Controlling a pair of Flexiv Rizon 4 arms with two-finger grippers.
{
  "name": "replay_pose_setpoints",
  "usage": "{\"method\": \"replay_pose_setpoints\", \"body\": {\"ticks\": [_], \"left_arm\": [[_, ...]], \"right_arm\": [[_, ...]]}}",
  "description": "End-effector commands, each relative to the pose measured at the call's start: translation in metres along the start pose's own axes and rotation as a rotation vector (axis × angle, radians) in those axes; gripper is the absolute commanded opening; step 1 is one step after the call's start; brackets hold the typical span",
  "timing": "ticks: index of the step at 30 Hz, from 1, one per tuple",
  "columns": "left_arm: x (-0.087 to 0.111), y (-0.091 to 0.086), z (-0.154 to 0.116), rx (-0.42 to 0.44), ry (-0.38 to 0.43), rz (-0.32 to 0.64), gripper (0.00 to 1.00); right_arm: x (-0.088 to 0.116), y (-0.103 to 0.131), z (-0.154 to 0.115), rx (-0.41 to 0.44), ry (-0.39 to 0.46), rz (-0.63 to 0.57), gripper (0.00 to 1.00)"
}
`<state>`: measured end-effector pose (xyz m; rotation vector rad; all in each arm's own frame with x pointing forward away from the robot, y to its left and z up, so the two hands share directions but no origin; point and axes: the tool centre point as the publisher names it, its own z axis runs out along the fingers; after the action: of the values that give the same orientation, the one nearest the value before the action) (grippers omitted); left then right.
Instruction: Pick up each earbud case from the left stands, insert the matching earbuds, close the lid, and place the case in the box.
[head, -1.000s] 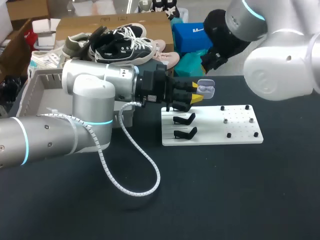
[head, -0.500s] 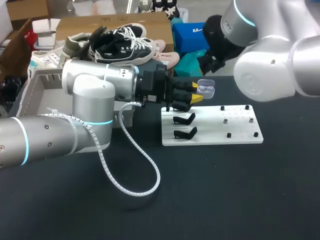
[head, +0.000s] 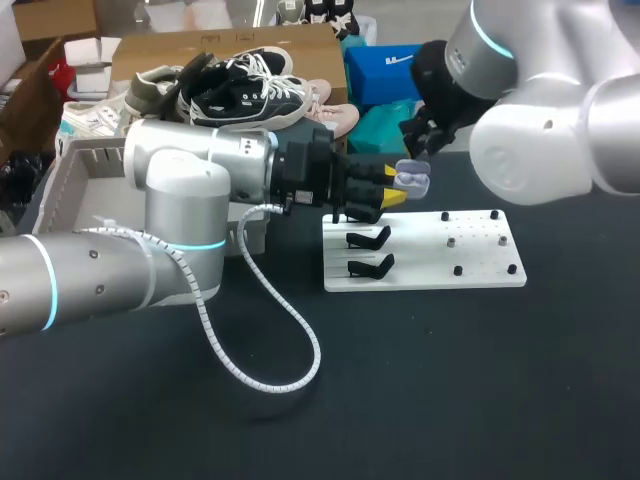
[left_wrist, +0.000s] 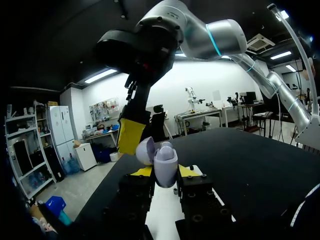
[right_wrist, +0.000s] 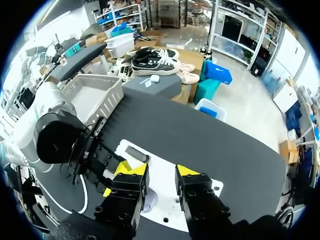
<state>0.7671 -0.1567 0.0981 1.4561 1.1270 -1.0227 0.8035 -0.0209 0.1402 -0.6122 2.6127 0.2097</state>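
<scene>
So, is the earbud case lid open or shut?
Open: the lid is hinged back from the earbud case held in the left gripper.

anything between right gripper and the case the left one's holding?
Nothing. Left wrist view: a yellow fingertip of the right gripper sits right beside the open lid of the earbud case; contact unclear.

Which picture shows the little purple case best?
Left wrist view: the open case is big and close, held in the left end effector. Head view shows the case tiny; the right wrist view shows only part of it.
</scene>
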Motion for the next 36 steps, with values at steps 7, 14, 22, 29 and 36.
{"method": "replay_pose_setpoints", "body": {"ticks": [7, 14, 22, 29, 36], "left_arm": [[-0.001, 0.001, 0.000, -0.002, -0.003, 0.002, 0.00], [-0.001, 0.001, 0.000, -0.002, -0.003, 0.002, 0.00], [-0.004, -0.003, -0.008, -0.005, 0.003, 0.014, 0.00], [-0.032, -0.014, -0.047, -0.078, 0.100, 0.072, 0.00], [-0.028, -0.021, -0.131, -0.243, 0.259, 0.045, 0.00]], "right_arm": [[0.017, 0.008, -0.011, 0.002, -0.006, 0.007, 0.30], [0.022, 0.010, -0.019, -0.005, -0.024, 0.038, 0.29], [0.033, -0.005, -0.046, -0.005, -0.086, 0.153, 0.30], [0.040, -0.006, -0.055, 0.007, -0.099, 0.188, 0.30], [0.043, 0.001, -0.058, 0.009, -0.107, 0.207, 0.30]]}}
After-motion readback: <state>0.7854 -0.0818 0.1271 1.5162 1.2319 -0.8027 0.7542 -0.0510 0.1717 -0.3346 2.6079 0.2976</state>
